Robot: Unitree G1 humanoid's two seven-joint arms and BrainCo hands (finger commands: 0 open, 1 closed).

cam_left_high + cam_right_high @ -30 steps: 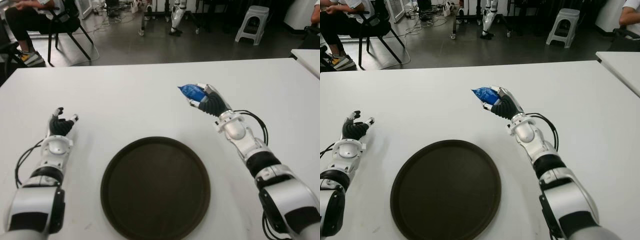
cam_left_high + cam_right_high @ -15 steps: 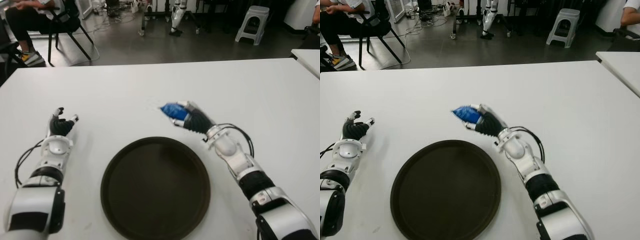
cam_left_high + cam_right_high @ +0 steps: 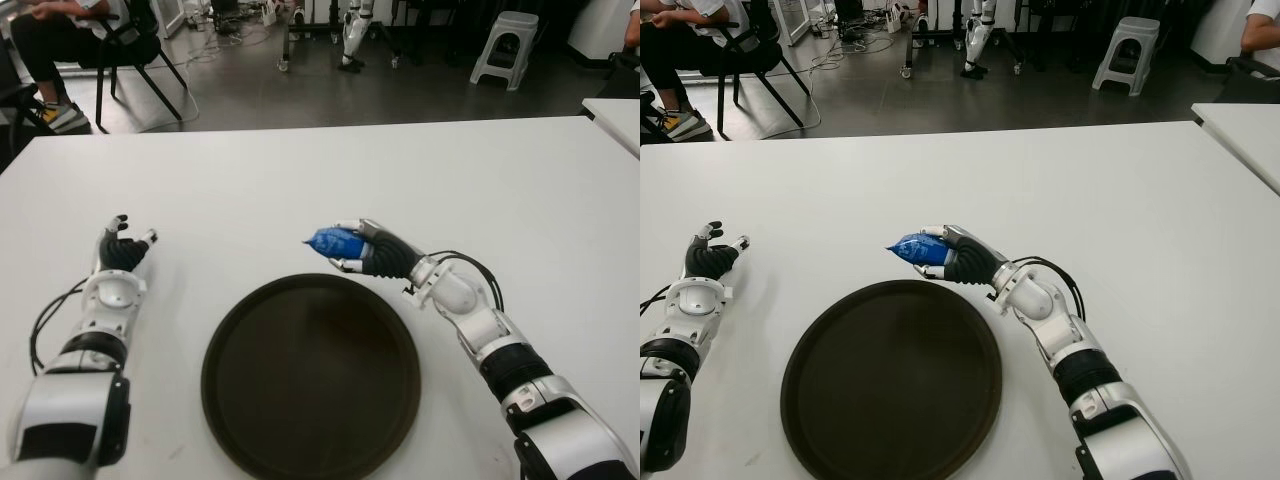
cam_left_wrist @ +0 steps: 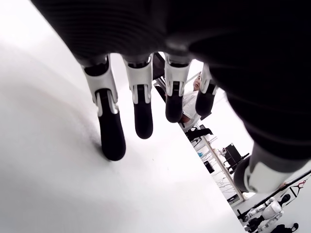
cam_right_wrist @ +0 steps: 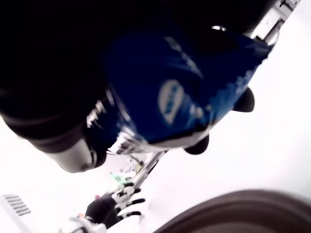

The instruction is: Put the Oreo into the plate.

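We see the right hand gripping the blue Oreo packet, fingers wrapped around it, and over the last second it has swept in from the far right part of the white table toward the middle and dropped lower. A second ago the packet was held up and well away from the dark round plate; half a second ago it was nearer but short of the rim; now it hangs just above the plate's far rim, slightly to the right of centre. In the right wrist view the packet fills the palm, with the fingertips closed under it and the curve of the plate below, so the grip looks secure to us. The plate has nothing in it yet. Our left hand shows near the table's left edge, well apart from the plate, unchanged across the pictures; its own wrist view shows the fingers loosely extended and holding nothing. What this means for the task, as we judge it: the carry is nearly done, and what remains is to bring the packet a little further over the plate's middle, lower it, and let go. Releasing right here risks the packet catching the rim and sliding off onto the table.
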